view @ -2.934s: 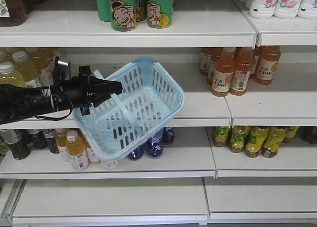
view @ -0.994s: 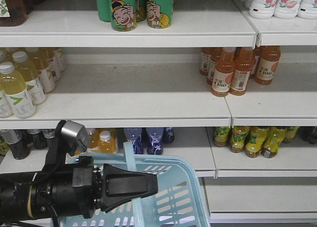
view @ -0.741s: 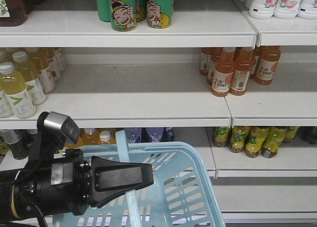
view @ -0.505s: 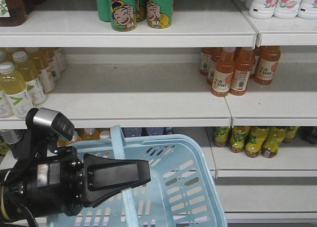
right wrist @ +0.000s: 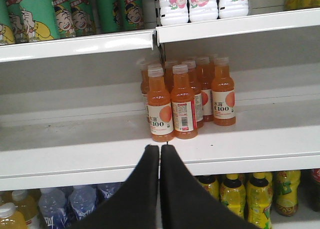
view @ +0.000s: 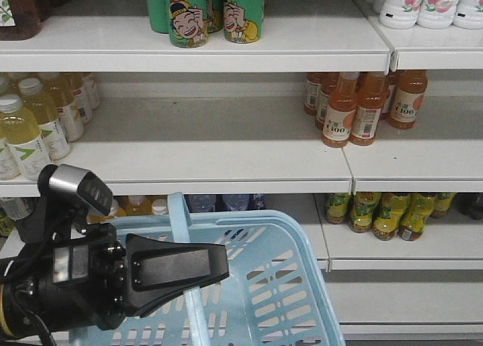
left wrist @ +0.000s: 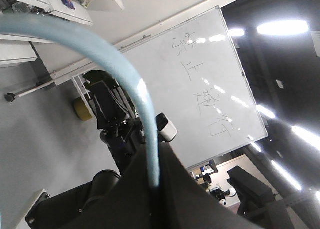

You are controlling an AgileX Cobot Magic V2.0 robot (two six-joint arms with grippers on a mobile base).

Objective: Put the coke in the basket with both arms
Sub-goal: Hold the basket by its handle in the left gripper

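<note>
White shelves point(view: 226, 165) fill the front view in two bays that meet at a seam right of centre, with a pale grey back panel point(view: 196, 85) behind each level. Green cans point(view: 189, 13) stand on the top board, orange bottles point(view: 339, 112) on the middle one and yellow-green bottles point(view: 385, 214) below. In the left wrist view, a whiteboard point(left wrist: 200, 84) with handwritten characters stands on a wheeled frame point(left wrist: 30, 88) over a grey floor point(left wrist: 35, 139). Strip lights point(left wrist: 282, 27) glow on a dark ceiling point(left wrist: 290, 69).
</note>
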